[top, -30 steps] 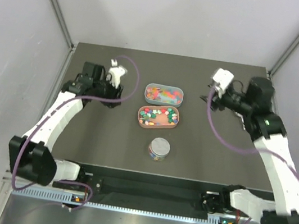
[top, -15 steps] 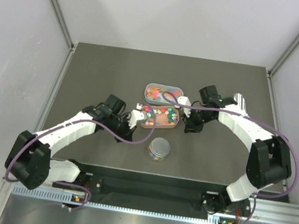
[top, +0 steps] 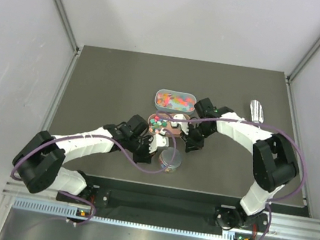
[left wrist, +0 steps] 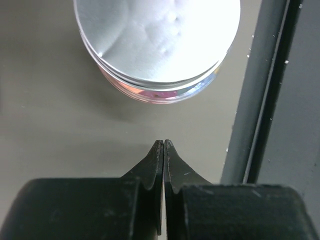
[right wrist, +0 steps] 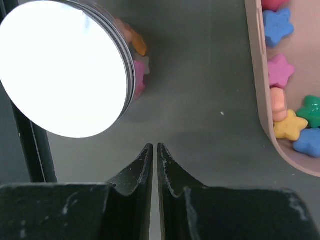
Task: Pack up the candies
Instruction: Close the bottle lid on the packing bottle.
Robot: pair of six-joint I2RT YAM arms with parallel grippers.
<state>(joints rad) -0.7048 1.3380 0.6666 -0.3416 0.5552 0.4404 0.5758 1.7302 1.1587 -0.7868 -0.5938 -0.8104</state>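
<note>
Two grippers, both pinched shut on nothing: left gripper (left wrist: 163, 144) aimed straight at the lidded jar (left wrist: 157, 40), just ahead; right gripper (right wrist: 152, 147) between jar and brown tray (right wrist: 253, 60), star candies (right wrist: 280, 70) close by, ahead and rightward, nearer them than left.

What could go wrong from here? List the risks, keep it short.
1. The small round clear jar with the silver lid is capped, and both the left pincer and right pincer are shut and empty beside it; a push could slide or tip it.
2. The right pincer sits close to the pinkish-brown oval tray; a bump could spill the colourful star-shaped candies.
3. Both arms crowd one spot and may collide.
</note>
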